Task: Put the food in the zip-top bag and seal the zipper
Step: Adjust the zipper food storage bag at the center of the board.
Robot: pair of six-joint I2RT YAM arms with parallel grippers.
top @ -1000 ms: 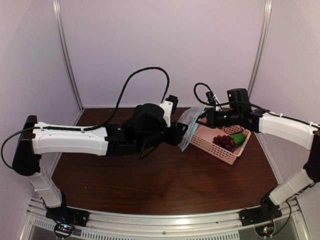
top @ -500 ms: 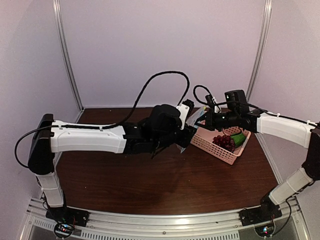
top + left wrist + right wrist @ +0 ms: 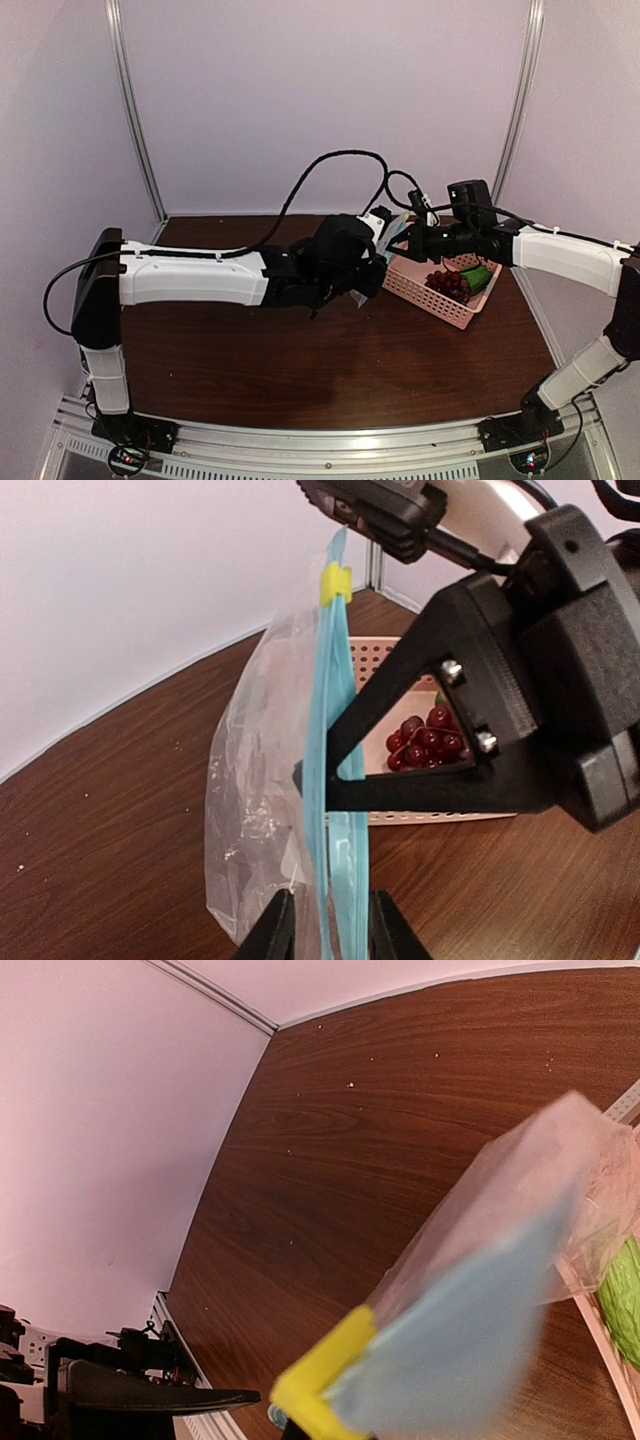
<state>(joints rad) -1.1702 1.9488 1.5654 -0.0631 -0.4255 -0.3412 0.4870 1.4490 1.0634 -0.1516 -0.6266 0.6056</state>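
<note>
Left gripper (image 3: 330, 932): fingers either side of zipper (image 3: 335, 780), lower end; pinching or just clear, cannot tell. Bag (image 3: 255, 810): hanging edge-up above table (image 3: 300, 370), beside basket. Right gripper (image 3: 408, 240): clamped on bag top corner near yellow slider (image 3: 335, 583). Basket (image 3: 428, 292): grapes (image 3: 447, 283), green vegetable (image 3: 478, 277) inside.

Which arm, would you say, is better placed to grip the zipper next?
Left. The left gripper stands open astride the teal zipper of the zip-top bag, while the right gripper is occupied, shut on the bag and holding it up.
</note>
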